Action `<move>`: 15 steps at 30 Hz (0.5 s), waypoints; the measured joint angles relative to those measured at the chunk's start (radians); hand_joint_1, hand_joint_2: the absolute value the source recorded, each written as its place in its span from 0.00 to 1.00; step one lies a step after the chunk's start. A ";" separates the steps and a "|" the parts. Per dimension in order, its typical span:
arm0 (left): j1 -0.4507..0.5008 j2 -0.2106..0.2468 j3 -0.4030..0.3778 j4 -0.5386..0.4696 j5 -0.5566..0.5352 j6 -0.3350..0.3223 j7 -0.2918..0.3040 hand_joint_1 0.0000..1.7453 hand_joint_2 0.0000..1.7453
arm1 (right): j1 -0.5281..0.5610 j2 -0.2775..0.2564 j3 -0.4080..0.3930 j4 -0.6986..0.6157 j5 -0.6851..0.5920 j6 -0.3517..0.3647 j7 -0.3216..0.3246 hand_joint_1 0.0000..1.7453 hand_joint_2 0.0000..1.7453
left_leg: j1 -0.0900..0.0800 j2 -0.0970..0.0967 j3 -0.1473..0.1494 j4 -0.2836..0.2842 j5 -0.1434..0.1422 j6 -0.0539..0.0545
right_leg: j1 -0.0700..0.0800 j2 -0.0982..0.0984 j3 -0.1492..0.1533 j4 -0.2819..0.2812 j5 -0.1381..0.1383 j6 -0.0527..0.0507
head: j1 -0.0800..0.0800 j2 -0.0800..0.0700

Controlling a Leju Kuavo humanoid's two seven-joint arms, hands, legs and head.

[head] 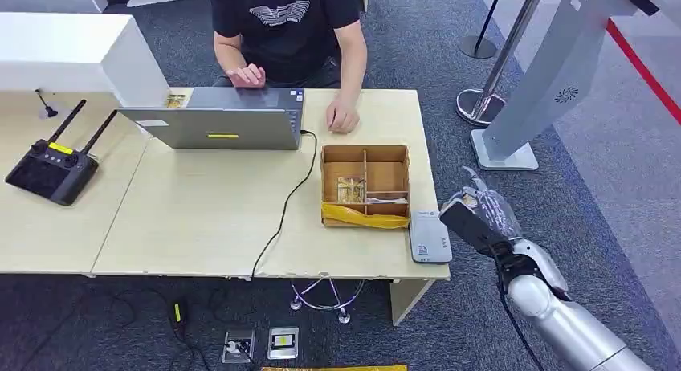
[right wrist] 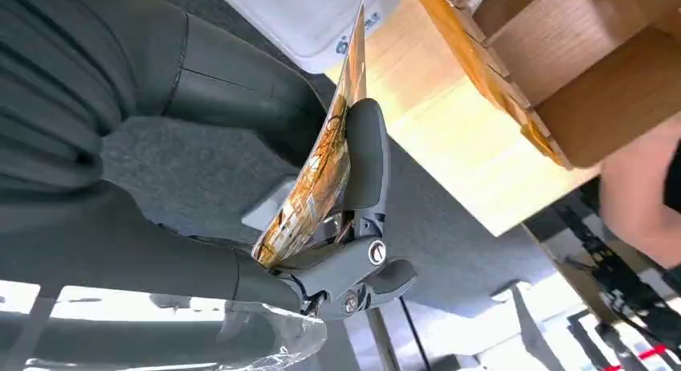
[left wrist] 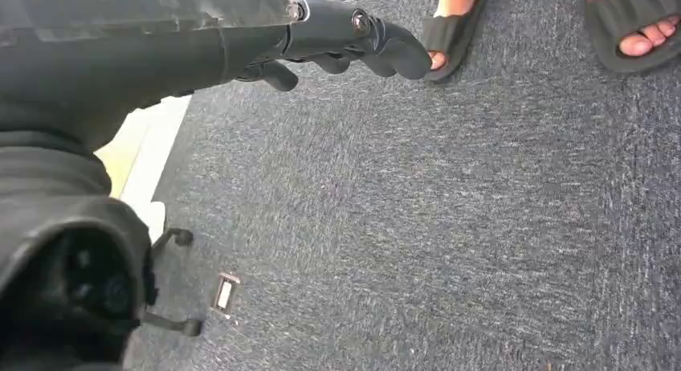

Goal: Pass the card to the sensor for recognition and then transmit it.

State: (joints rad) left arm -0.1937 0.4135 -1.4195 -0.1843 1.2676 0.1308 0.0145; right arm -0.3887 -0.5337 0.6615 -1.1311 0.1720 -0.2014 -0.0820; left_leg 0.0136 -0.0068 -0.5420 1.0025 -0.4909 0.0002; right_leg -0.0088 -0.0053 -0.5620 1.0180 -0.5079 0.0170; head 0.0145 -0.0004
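A light wooden table (head: 201,218) stands on grey carpet, with a laptop (head: 213,126), a divided wooden box (head: 365,185) and a white sensor (head: 429,237) at its front right corner. The right hand (head: 480,214) hovers off the table's right edge, just beside the sensor, its thumb and fingers (right wrist: 365,158) pinching an orange printed card (right wrist: 317,178) that stands on edge and bows slightly, its tip near the sensor. The left hand (left wrist: 345,38) hangs over the carpet with fingers open, holding nothing.
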 joint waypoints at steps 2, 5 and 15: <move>0.000 0.000 0.000 0.000 0.000 0.001 0.005 0.00 0.00 | 0.000 0.005 -0.005 0.028 0.016 0.000 -0.030 1.00 1.00 | 0.000 0.000 0.000 0.000 0.000 0.000 | 0.000 0.000 0.000 0.000 0.000 0.000 | 0.000 0.000; -0.001 -0.001 0.000 0.000 -0.001 0.002 0.010 0.00 0.00 | 0.000 0.016 -0.006 0.058 0.036 -0.006 -0.043 1.00 1.00 | 0.000 0.000 0.000 0.000 0.000 0.000 | 0.000 0.000 0.000 0.000 0.000 0.000 | 0.000 0.000; -0.004 -0.010 0.000 -0.005 -0.011 0.006 0.007 0.00 0.00 | -0.016 0.047 -0.007 0.128 0.062 0.011 -0.051 1.00 1.00 | 0.000 0.000 0.000 0.000 0.000 0.000 | 0.000 0.000 0.000 0.000 0.000 0.000 | 0.000 0.000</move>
State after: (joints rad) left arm -0.1980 0.4032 -1.4195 -0.1892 1.2566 0.1370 0.0214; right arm -0.4046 -0.4868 0.6546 -1.0033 0.2338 -0.1900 -0.1328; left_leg 0.0136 -0.0069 -0.5423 1.0025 -0.4909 0.0002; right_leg -0.0087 -0.0053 -0.5620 1.0181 -0.5079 0.0170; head 0.0145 -0.0004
